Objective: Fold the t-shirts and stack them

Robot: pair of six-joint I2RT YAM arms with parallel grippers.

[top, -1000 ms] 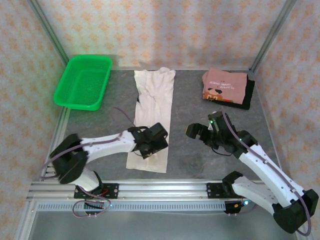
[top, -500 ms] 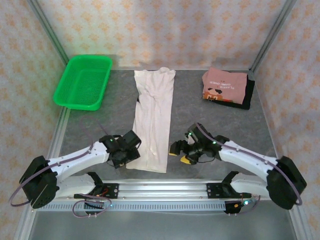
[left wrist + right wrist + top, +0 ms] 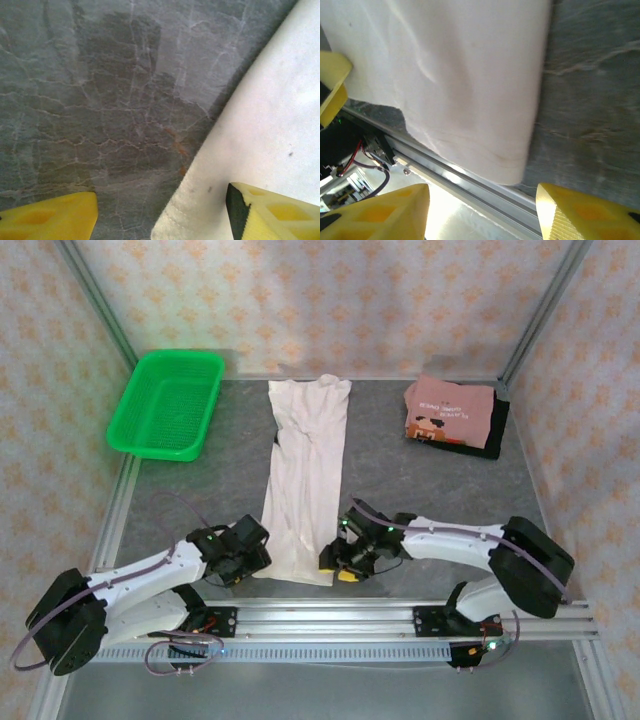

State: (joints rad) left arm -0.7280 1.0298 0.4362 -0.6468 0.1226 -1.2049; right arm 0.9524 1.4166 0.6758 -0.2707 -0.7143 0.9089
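A cream-white t-shirt (image 3: 305, 475), folded into a long strip, lies down the middle of the table. My left gripper (image 3: 258, 560) stands open at its near-left hem corner. In the left wrist view that corner (image 3: 210, 195) lies between the left gripper's (image 3: 160, 216) yellow fingers, and the right finger (image 3: 272, 212) is over the cloth. My right gripper (image 3: 335, 565) is open at the near-right corner. In the right wrist view the cloth's corner (image 3: 485, 115) sits ahead of the right gripper (image 3: 482, 210). A folded dusty-pink t-shirt (image 3: 448, 412) rests on a black t-shirt (image 3: 497, 427) at the back right.
A green mesh basket (image 3: 165, 405) sits at the back left. The aluminium rail (image 3: 470, 182) of the table's near edge runs just under the shirt's hem. Bare grey table (image 3: 420, 480) lies between the cream shirt and the stack.
Both arms have drawn back from mid-table toward the near edge and lowered to the hem corners of the cream shirt. Both pairs of jaws have narrowed.
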